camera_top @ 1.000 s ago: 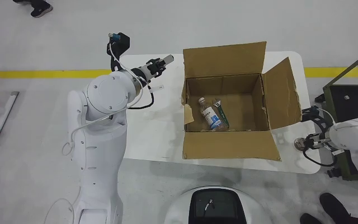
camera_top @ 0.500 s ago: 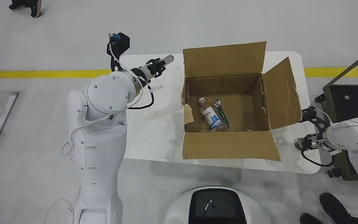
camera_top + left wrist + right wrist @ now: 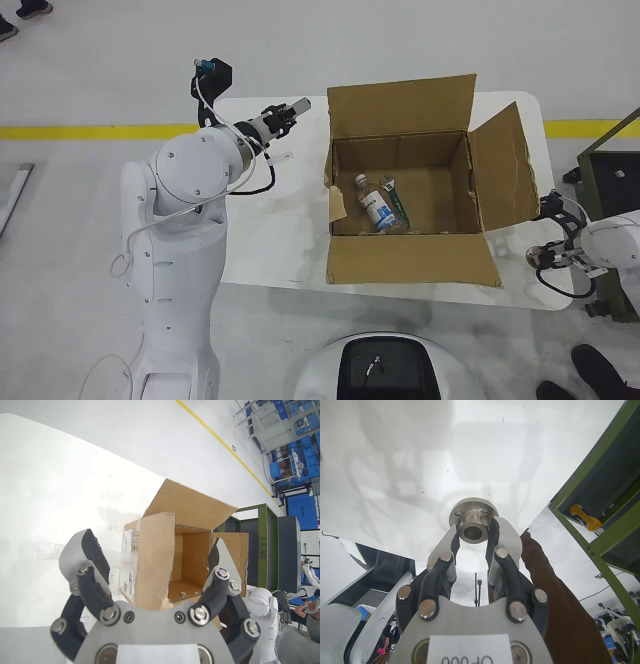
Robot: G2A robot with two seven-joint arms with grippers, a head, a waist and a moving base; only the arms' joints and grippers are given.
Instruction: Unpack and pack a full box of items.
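On the white tabletop [image 3: 290, 220], over a grey floor [image 3: 100, 60] with a yellow line [image 3: 100, 131], the open box [image 3: 400, 105] held a bottle [image 3: 376, 208]; the left pincer [image 3: 153, 547] gaped empty, the right pincer [image 3: 473, 536] was closing on a metal flange [image 3: 473, 517].

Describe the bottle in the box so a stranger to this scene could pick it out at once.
Start at the white table, then the open cardboard box standing on it. On the box floor, toward the short torn flap, lies a bottle on its side. Its white cap and blue-and-white label set it apart from the dark green item lying against it.
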